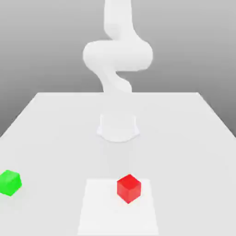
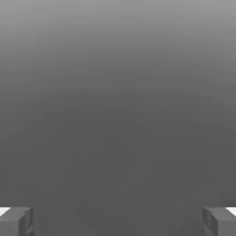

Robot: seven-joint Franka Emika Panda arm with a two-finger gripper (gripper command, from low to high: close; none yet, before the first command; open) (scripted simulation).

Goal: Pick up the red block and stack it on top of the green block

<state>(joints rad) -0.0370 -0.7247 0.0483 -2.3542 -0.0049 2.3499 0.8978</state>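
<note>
On the white desk [image 1: 55, 120], exterior view: the red block [image 1: 128, 188] sits near the front edge, on a slightly brighter square patch [image 1: 99, 207] of the surface, one corner turned toward the camera. The green block [image 1: 9, 182] rests on the desk well apart from it, far over toward the exterior view's left and at about the same depth. Nothing touches either cube. Behind them the white arm [image 1: 117, 50] rises from its round base [image 1: 118, 126] at mid-desk and curls upward out of the top of the picture.

Hand view: pincer [image 2: 118, 221] spread wide, the two grey fingertips [image 2: 16, 221] at opposite lower corners with nothing between them. Beyond them, a plain grey backdrop, lighter at one end and darkening toward the fingertips.
</note>
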